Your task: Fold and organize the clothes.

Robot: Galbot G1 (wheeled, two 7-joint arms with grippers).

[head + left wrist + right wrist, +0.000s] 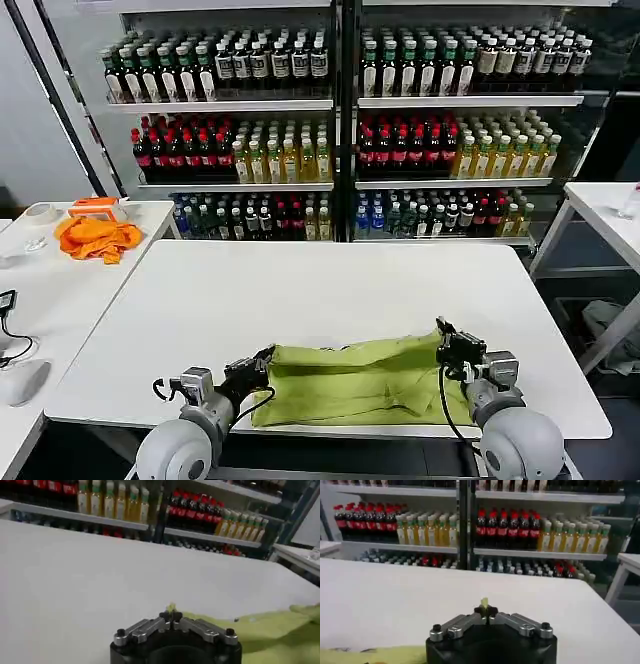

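Observation:
The lime T-shirt (pixel 355 383) lies folded in a long band along the near edge of the white table (pixel 320 290). My left gripper (pixel 266 354) is shut on the shirt's left far corner, and a bit of lime cloth (pixel 171 607) pokes out between its fingertips. My right gripper (pixel 441 330) is shut on the right far corner, with a small tuft of lime cloth (pixel 484 602) sticking up from the closed tips. Both pinched corners are held well above the tabletop. The rest of the shirt (pixel 270 630) trails toward the other arm.
An orange cloth (pixel 98 238) lies on the side table (pixel 60 290) at the left, with tape rolls and a mouse nearby. Shelves of bottles (pixel 340 130) stand behind the table. Another white table (pixel 605 215) is at the right.

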